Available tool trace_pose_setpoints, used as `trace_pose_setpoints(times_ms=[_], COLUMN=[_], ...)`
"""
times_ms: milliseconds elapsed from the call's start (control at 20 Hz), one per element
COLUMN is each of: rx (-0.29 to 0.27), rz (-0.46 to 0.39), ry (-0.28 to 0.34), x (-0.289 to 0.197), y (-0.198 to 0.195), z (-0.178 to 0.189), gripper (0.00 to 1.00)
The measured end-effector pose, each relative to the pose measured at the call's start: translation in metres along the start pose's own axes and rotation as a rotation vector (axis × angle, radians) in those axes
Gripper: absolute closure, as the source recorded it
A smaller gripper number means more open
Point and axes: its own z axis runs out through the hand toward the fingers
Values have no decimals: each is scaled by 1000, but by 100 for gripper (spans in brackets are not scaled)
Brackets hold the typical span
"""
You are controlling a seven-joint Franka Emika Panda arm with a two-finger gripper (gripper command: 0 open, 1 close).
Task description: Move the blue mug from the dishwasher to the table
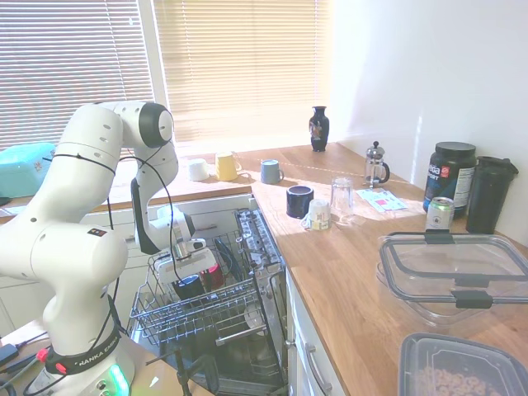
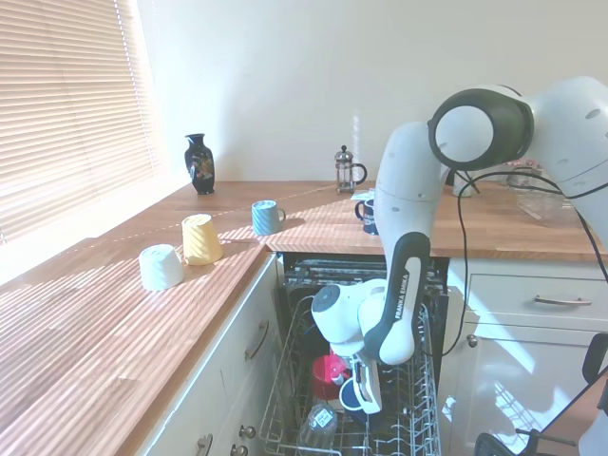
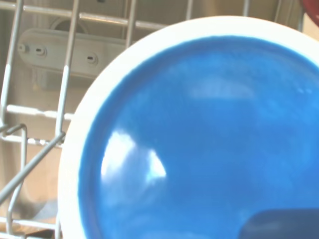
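The blue mug (image 1: 189, 287) (image 2: 352, 395) sits in the pull-out wire rack (image 1: 216, 315) (image 2: 281, 408) of the open dishwasher (image 1: 257, 239) (image 2: 313, 271). My gripper (image 1: 183, 276) (image 2: 368, 388) reaches down into the rack right at the mug, touching or nearly touching it. In the wrist view the mug's glossy blue round face with a white rim (image 3: 209, 144) fills almost the whole picture, with rack wires behind it. The wooden table (image 1: 355, 272) (image 2: 85, 332) runs above and beside the dishwasher.
A red cup (image 1: 213, 277) (image 2: 330, 370) stands in the rack against the blue mug. On the table are a navy mug (image 1: 299, 200) (image 2: 366, 214), a slate-blue mug (image 1: 270, 171) (image 2: 267, 217), a yellow mug (image 1: 227, 166) (image 2: 199, 237), a white cup (image 1: 198, 170) (image 2: 160, 267), a vase (image 1: 319, 129), a French press (image 1: 376, 165) and clear boxes (image 1: 454, 276).
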Motion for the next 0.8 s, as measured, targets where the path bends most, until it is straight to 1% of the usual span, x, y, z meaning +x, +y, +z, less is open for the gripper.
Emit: trace_pose_setpoints(times_ms=[50, 250, 800], rx=[1, 10, 8], rz=[-1, -7, -7], ry=[1, 6, 6], x=[1, 2, 4], y=[-1, -3, -1], z=[1, 5, 5], gripper=[100, 100, 100])
